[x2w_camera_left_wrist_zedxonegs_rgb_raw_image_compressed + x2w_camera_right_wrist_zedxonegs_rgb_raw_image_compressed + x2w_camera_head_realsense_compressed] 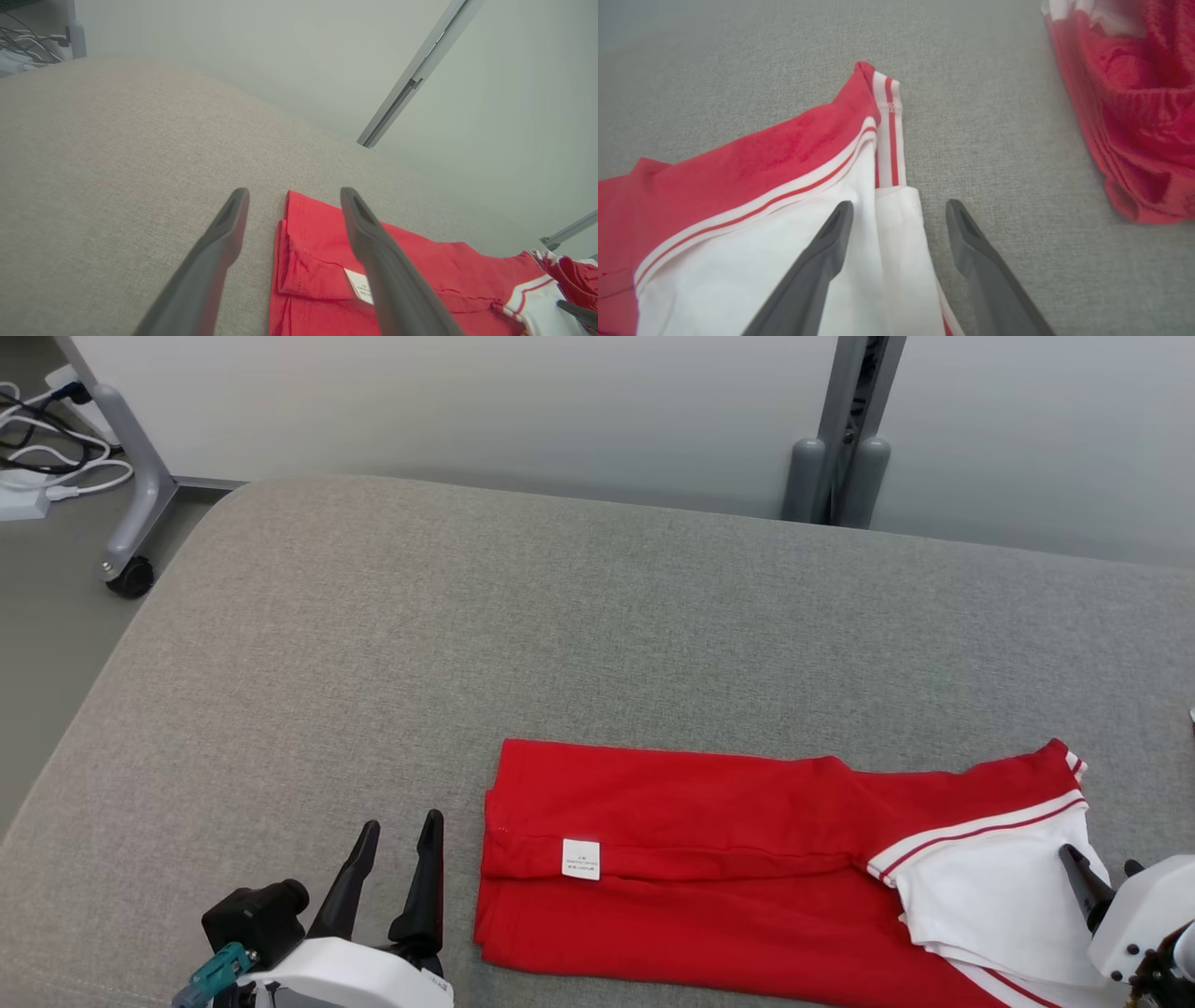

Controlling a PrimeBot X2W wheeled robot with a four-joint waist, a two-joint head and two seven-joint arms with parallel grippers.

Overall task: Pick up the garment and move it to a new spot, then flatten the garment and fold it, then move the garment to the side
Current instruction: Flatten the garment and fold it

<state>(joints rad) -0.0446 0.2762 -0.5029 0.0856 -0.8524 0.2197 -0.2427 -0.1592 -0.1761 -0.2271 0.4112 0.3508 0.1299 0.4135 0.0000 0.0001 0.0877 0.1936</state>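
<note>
One red garment [672,840] w/ white sleeves is lying on the grey padded table [467,616], near the front edge and over to the right. It's looking folded lengthwise already into a long strip, w/ the care label [581,859] facing up near its left end and the white striped sleeve [990,877] sitting at the right end.

Just beside that left end the left gripper [401,821] is hovering, fingers spread, not touching cloth afaict. Over the sleeve the right gripper [900,205] is hanging, also spread wide, w/ one finger above fabric and the other above bare table, so it's pinching nothing. Another red bundle [1134,116] is sitting further right, apart from it.

Imo we're sitting mid-fold: lengthwise fold done, crosswise fold pending. Next move is prob calling for just the right gripper closing on the white sleeve at the right end, then adjusting it w/o dragging the layers apart.
</note>
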